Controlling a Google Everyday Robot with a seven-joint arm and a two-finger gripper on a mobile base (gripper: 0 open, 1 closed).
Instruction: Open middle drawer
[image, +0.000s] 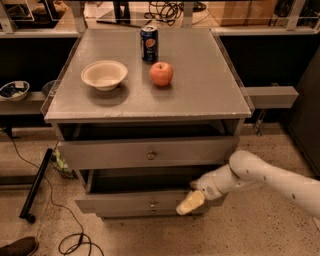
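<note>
At the middle drawer (125, 201) — end effector (190, 203) angled down.

Premises: a robotics lab or workshop. Evidence: bare speckled floor (250, 235) with a black pole (36, 185) lying on it, a grey drawer cabinet (200, 85) among dark benches, and tangled cables (167, 7) behind. The robot arm's gripper (191, 202) sits low at the cabinet's front.
</note>
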